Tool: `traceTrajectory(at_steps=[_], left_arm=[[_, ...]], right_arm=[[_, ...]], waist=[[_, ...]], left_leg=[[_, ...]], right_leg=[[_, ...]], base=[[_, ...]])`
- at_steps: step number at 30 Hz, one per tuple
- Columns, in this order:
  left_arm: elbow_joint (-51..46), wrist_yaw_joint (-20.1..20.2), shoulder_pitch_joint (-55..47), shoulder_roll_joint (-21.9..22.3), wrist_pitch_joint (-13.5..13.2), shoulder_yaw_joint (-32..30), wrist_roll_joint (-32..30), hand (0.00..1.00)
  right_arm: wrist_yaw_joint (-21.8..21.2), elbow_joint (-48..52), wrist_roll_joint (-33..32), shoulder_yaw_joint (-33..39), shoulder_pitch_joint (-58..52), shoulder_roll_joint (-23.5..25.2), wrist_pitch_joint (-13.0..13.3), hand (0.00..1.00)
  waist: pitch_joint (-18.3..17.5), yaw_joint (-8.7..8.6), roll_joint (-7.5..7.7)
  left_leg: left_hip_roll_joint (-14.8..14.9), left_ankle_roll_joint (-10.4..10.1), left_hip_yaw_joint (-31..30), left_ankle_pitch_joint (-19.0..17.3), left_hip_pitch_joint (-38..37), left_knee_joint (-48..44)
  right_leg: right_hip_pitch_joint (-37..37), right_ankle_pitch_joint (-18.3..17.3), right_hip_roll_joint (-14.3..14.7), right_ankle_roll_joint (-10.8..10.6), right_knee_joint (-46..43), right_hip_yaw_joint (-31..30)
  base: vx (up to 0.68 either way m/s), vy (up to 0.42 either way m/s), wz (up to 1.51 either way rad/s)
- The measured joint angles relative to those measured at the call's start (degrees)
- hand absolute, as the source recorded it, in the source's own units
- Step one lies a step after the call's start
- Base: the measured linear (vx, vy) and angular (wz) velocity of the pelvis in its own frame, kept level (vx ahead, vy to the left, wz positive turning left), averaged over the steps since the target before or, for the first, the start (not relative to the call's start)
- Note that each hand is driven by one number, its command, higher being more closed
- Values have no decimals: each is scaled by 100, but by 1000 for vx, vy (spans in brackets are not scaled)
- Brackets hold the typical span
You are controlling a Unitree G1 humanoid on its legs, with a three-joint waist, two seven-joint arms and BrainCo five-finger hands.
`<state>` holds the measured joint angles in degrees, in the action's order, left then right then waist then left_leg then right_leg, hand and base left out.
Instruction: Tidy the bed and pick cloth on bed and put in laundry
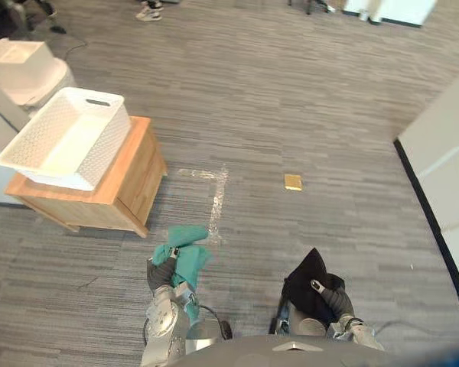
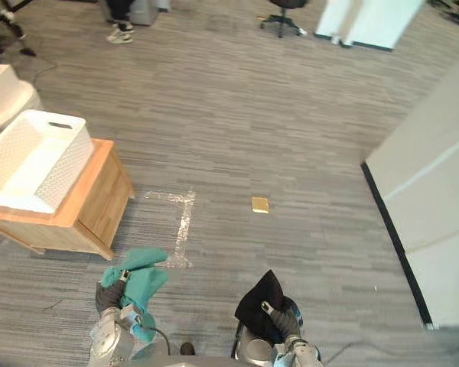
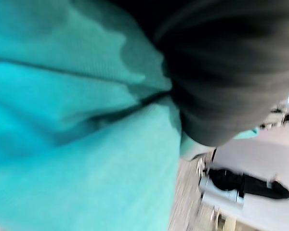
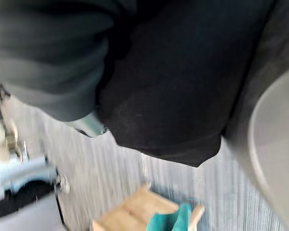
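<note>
**Carry stage: 2 cloths in hand, basket ahead to my left**

The teal cloth point(image 1: 187, 252) is bunched in my left hand point(image 1: 162, 274), whose fingers are curled into it. The black cloth point(image 1: 306, 283) hangs from my right hand point(image 1: 330, 294), pinched under the thumb with the other fingers buried in the fabric. Both cloths are held low and close to me, clear of the carpet point(image 1: 306, 99).

The white basket point(image 1: 107, 149), which I take to be the laundry, sits on a wooden cabinet point(image 1: 134, 180) ahead and to my left, nearer the teal cloth and well apart from the black one. I judge the picking done and the delivery in hand.

The next move calls for closing on the cabinet, then raising each hand above the basket's rim before the fingers let go. The right hand has the longer reach across.

The eye views give the layout: a tape mark point(image 1: 214, 191) on the carpet beside the cabinet, a small yellow object point(image 1: 293, 182) beyond it and a person's shoes point(image 1: 148, 11) at the far edge.

The left wrist view shows the teal cloth pressed against the hand's dark cover. The right wrist view looks past the black cloth to the cabinet's corner point(image 4: 135, 211).
</note>
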<state>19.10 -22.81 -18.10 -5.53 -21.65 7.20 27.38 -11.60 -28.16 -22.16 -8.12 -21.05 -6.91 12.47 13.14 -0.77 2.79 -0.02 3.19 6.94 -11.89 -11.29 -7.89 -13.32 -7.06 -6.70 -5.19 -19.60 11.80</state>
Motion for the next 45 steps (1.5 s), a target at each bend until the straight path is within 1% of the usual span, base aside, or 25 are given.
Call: traceTrajectory(at_steps=[1,4,5,6,8,10,11,12,15,18,21,23,24,25,27,28,29,30,32,34,38,40,42,43,45], left_arm=[[88,21,6,-29,-8,-2,0,100],[236,64,-159,-82,-64,8,-4,100],[290,108,-249,-161,-84,26,8,100],[436,131,-241,-62,-101,104,13,100],[449,129,-303,19,-163,102,60,100],[447,130,-226,89,-164,97,215,100],[437,129,-256,151,-167,63,247,100],[424,134,-278,197,-177,55,241,100],[316,302,-310,237,-172,45,240,100],[-2,425,-416,286,-163,6,230,100],[-343,429,-440,446,-118,17,28,100],[-447,418,-516,542,-97,89,-9,100],[-434,417,-543,530,-86,86,-11,100],[-436,414,-593,517,-52,33,-5,100],[-438,423,-607,517,-41,-74,-4,100],[-438,456,-584,514,18,-122,-8,100],[-437,503,-581,505,31,-143,-10,100],[-438,549,-551,431,38,-166,-106,100],[-437,606,-500,263,35,-137,-240,100],[-440,616,-426,157,25,-111,-372,100],[-443,572,-192,-89,44,-23,-514,100],[-444,624,-75,-218,113,119,-623,100],[-449,668,-46,-302,126,247,-777,100],[-459,662,-78,-352,128,302,-860,100],[-472,643,-58,-140,244,455,-880,100]], right_arm=[[-60,7,-10,-1,-34,14,7,100],[-69,59,-11,-66,-23,11,10,100],[-63,111,-17,-105,-119,-37,11,100],[-54,72,-18,-110,47,-181,-18,100],[-68,140,-17,-130,412,-293,-51,100],[-74,145,-15,-131,637,-330,-108,100],[-117,146,2,-123,655,-360,-156,100],[-163,157,84,-126,648,-369,-206,100],[-192,160,375,-122,584,-473,-219,100],[-245,161,569,-86,610,-481,-212,100],[-226,199,554,-97,617,-522,-223,100],[-163,204,542,-173,762,-556,-322,100],[-155,174,541,-190,815,-547,-336,100],[-117,101,521,-304,937,-526,-340,100],[-97,45,477,-528,1122,-511,-331,100],[-76,-17,475,-630,1269,-466,-328,100],[-53,-17,474,-639,1286,-434,-325,100],[-1,-54,474,-664,1284,-341,-280,100],[82,-138,476,-703,1223,-230,-258,100],[92,-183,481,-820,1097,-202,-205,100],[50,-181,481,-802,938,-139,-115,100],[53,160,451,-787,889,-74,-117,100],[55,480,434,-780,869,-10,-78,100],[52,557,433,-784,862,24,-71,100],[53,615,425,-591,1014,-129,-65,100]], waist=[[9,16,55],[26,21,185],[-4,0,185],[-68,84,-196],[-87,129,-337],[-59,149,-392],[19,149,-457],[40,172,-522],[39,179,-545],[29,174,-553],[-57,170,-557],[-110,249,-635],[-127,290,-622],[-197,370,-487],[-231,453,-342],[-200,489,-264],[-201,483,-242],[-230,424,-158],[-265,280,-75],[-245,164,-105],[-202,76,-112],[-194,-84,-90],[-161,-145,57],[-180,-136,188],[-217,2,-288]], left_leg=[[3,-179,-201,-115,-140,-4],[-18,-557,-477,-541,-593,-82],[78,-622,-611,-899,-828,-276],[453,-733,-588,-1038,-822,-564],[591,-716,-566,-861,-356,-1471],[757,-621,-411,-120,379,-2973],[1144,-590,-134,758,872,-4085],[1563,-535,138,600,1314,-4999],[1851,-365,885,65,2011,-5287],[1523,-484,1784,-211,2173,-3565],[1008,-417,2633,3,2109,-1689],[651,16,2888,800,1980,-497],[567,401,2897,876,1897,-406],[409,572,2924,836,1800,-343],[313,632,2890,552,1782,-511],[199,614,2825,348,1596,-557],[129,601,2755,287,1501,-546],[-98,579,2432,132,1292,-534],[-242,562,1998,16,1081,-533],[-251,505,1550,-30,932,-485],[-190,361,473,-24,585,-152],[-162,265,-174,-55,532,-90],[-308,94,-632,-225,425,-238],[-426,46,-808,-410,386,-407],[14,-248,-620,-806,509,-874]], right_leg=[[-13,540,124,-8,1073,-391],[30,919,106,-64,1474,-979],[83,1670,97,323,1030,-929],[24,1323,367,430,586,-778],[-47,854,450,541,305,-656],[216,683,470,661,445,-530],[684,633,572,728,800,-440],[1101,579,657,807,1075,-273],[1744,315,641,960,1400,-11],[2160,121,579,974,1589,359],[2378,20,546,770,1710,823],[2553,-235,570,497,1666,1087],[2611,-331,526,456,1629,1090],[2615,-483,369,312,1491,1118],[2568,-663,177,85,1127,1142],[2340,-917,-145,-145,77,1161],[2150,-977,-325,-149,-588,1173],[1528,-889,-865,85,-2492,1164],[953,-987,-1054,136,-3757,839],[548,-1017,-934,158,-3731,587],[25,-925,-319,94,-1707,-97],[-119,-320,128,-51,-188,-923],[-34,334,103,-112,568,-1253],[-25,637,12,23,505,-1288],[-8,493,200,238,97,-933]], base=[[527,-224,101],[502,-292,106],[530,-351,81],[515,-330,58],[427,-319,21],[435,-384,32],[430,-325,45],[367,-249,47],[318,-210,42],[320,-88,51],[355,-15,83],[388,34,68],[333,73,36],[330,97,21],[394,150,20],[263,129,22],[387,173,67],[253,81,82],[319,49,117],[315,-40,130],[306,-121,127],[344,-234,167],[356,-315,148],[481,-424,134],[405,-309,75]])
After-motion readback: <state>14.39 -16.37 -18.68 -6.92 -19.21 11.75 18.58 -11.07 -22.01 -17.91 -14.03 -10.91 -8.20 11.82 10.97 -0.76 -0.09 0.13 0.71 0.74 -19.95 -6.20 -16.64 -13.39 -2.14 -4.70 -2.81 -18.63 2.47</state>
